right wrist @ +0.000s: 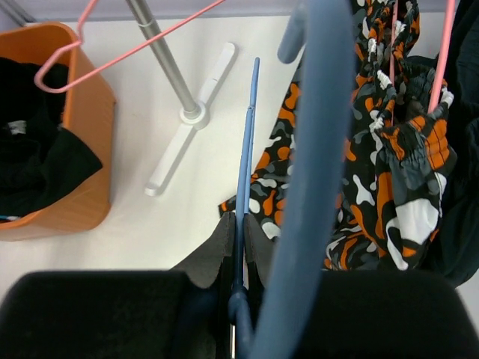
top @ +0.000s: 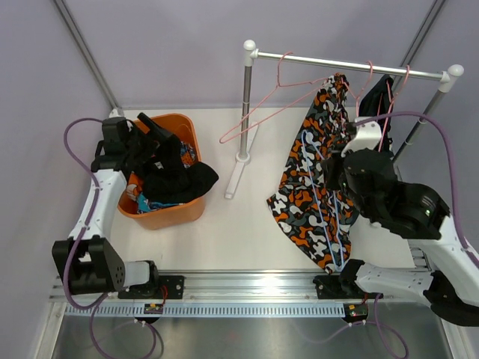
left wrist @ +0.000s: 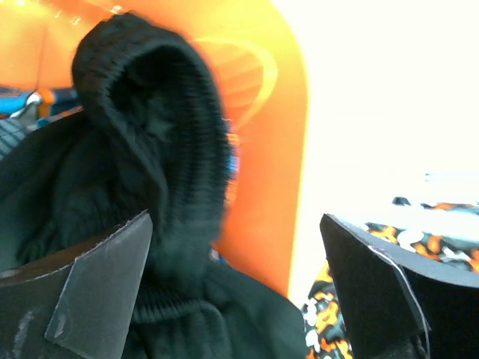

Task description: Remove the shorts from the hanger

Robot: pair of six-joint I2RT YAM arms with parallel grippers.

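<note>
The black shorts (top: pixel 179 183) lie slumped over the orange basket (top: pixel 183 213), on top of teal patterned shorts (top: pixel 150 203). My left gripper (top: pixel 161 142) hovers open just above them; in the left wrist view the black shorts (left wrist: pixel 150 149) bulge up between the wide-apart jaws of that gripper (left wrist: pixel 236 224). My right gripper (right wrist: pixel 241 224) is shut on the wire of a blue hanger (right wrist: pixel 247 134). The orange, black and white camouflage shorts (top: pixel 310 202) hang from a pink hanger, their hem near the table. Dark navy shorts (top: pixel 383 93) hang at the rail's right end.
An empty pink hanger (top: pixel 262 112) hangs tilted from the rail (top: pixel 352 66). The rack's post (top: pixel 245 105) and flat foot (top: pixel 238 172) stand between the basket and the camouflage shorts. Grey walls close in the table on three sides.
</note>
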